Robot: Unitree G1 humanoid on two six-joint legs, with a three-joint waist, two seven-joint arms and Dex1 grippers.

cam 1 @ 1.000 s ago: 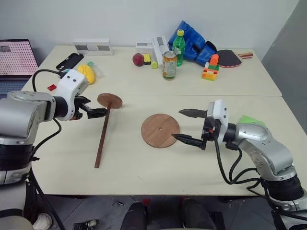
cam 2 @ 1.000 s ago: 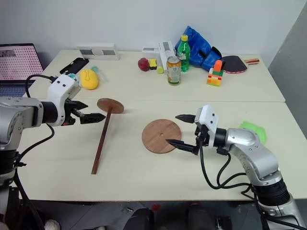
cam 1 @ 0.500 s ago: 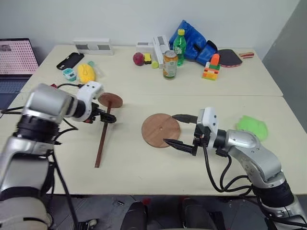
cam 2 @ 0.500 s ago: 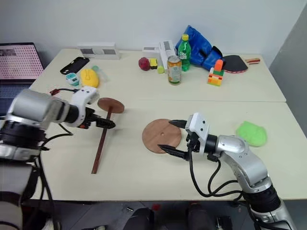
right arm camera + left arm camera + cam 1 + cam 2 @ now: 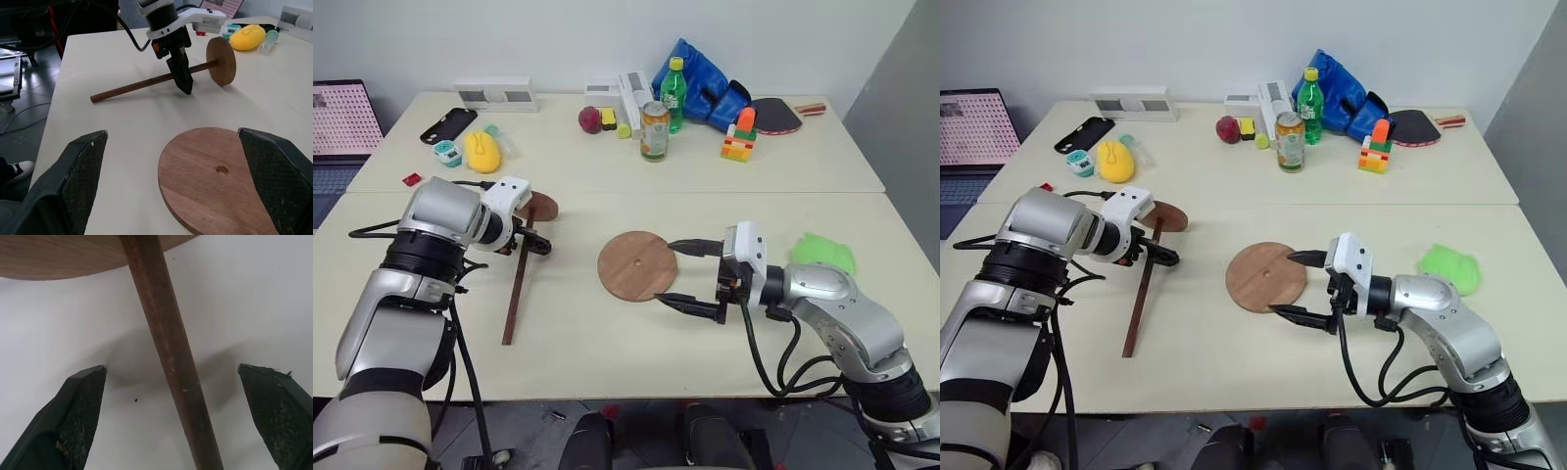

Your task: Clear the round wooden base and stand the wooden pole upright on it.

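Wooden pole (image 5: pixel 521 282) lies flat on the worktop, its small end disc (image 5: pixel 541 206) at 12 o'clock, free end at 6. Left gripper (image 5: pixel 183 411) straddles the shaft just below that disc, jaws wide, holding nothing. Round wooden base (image 5: pixel 637 265) sits bare at 3 o'clock of the pole, well apart. Right gripper (image 5: pixel 693 276) hovers at the base's 3 o'clock edge, jaws spread, empty.

Judgement: pole rigid, light, smooth and round, so likely to roll or pivot; grip near the disc end keeps it balanced for standing. Base stiff, thin, hard to lift off flat.

No writing legible on either; distant can and bottle labels unreadable.
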